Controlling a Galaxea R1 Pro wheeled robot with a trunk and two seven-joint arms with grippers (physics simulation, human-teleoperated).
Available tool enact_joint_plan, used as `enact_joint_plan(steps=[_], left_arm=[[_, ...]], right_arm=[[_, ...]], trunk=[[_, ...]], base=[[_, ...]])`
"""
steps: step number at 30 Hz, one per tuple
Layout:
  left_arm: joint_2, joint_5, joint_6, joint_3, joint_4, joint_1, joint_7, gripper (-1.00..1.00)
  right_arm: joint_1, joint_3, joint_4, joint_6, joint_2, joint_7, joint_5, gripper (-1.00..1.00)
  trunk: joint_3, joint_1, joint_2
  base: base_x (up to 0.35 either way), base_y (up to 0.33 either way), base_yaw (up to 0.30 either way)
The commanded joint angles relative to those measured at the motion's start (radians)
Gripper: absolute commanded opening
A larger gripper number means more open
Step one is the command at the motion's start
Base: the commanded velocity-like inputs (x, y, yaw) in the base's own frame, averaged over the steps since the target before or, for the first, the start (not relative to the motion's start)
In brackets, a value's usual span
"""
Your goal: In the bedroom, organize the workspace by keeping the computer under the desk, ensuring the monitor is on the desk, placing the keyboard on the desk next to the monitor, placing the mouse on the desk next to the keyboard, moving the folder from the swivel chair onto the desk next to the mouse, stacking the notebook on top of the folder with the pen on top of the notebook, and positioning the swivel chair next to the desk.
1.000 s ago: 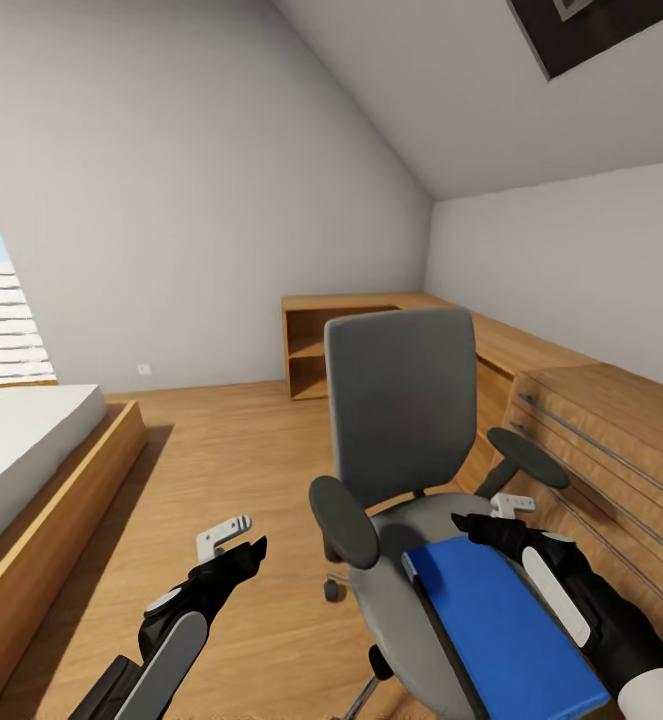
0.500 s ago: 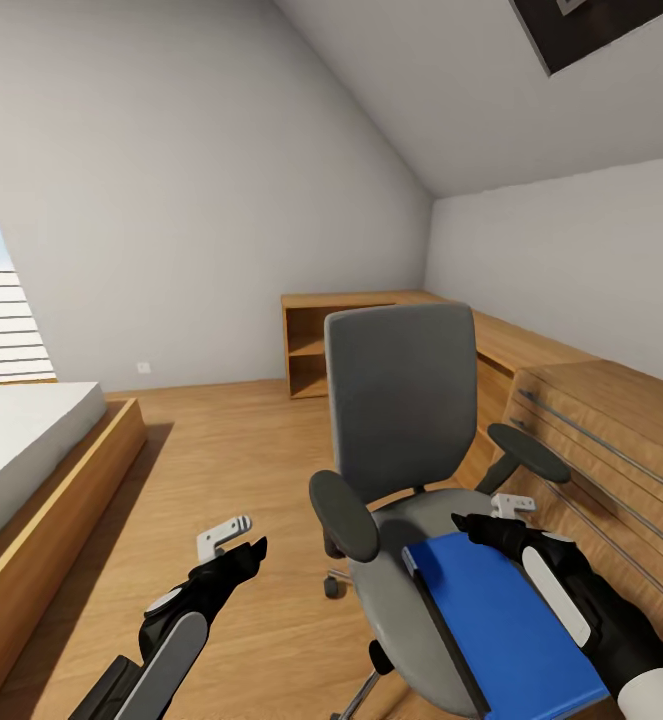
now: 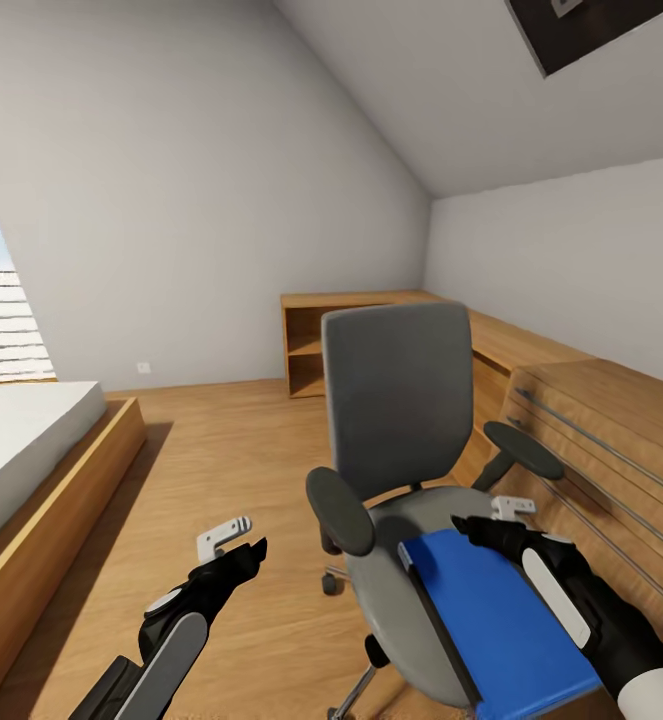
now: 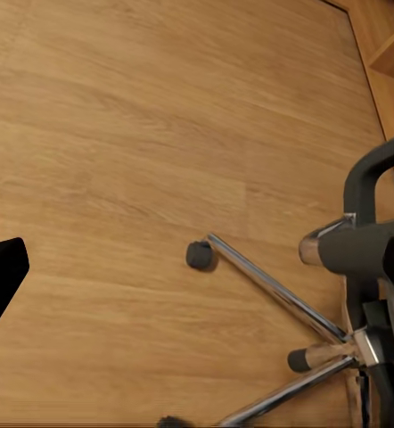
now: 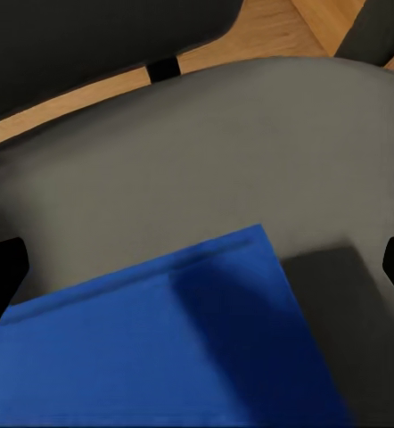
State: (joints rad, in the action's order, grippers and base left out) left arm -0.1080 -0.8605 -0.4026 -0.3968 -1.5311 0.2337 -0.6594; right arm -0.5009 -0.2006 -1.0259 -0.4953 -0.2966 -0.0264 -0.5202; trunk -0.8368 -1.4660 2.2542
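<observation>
While the folder [image 3: 496, 625] lies flat on the chair [image 3: 401, 420] seat at lower right, the right gripper [image 3: 486, 522] hangs above its far corner, jaws spread and empty; closing there could skid it off or roll the chair. Left gripper [image 3: 233, 538] is empty, jaws apart.

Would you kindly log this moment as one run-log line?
phase: reaching folder | folder: flat on swivel chair seat | right pincer: open, above folder's far edge | left pincer: open, over floor
</observation>
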Motion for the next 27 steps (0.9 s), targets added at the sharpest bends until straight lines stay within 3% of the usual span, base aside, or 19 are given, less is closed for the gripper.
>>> enact_joint_plan(steps=[1,8,27], left_arm=[[-0.001,-0.007,-0.001,-0.002,-0.001,0.001,-0.008,1.0],[-0.001,-0.008,-0.002,-0.002,-0.001,0.001,-0.008,1.0],[-0.001,-0.008,-0.002,-0.003,-0.001,0.001,-0.008,1.0]], right_arm=[[-0.001,-0.002,0.005,-0.003,-0.001,-0.003,-0.004,1.0],[-0.001,-0.003,0.07,-0.003,-0.001,-0.015,-0.005,1.0],[-0.001,-0.003,0.083,-0.003,0.001,-0.023,0.0,1.0]], trunk=[[-0.001,0.0,0.001],[-0.001,0.0,0.001],[-0.001,0.0,0.001]], base=[[-0.071,-0.043,0.0],[-0.031,-0.019,0.0],[0.046,0.015,0.0]])
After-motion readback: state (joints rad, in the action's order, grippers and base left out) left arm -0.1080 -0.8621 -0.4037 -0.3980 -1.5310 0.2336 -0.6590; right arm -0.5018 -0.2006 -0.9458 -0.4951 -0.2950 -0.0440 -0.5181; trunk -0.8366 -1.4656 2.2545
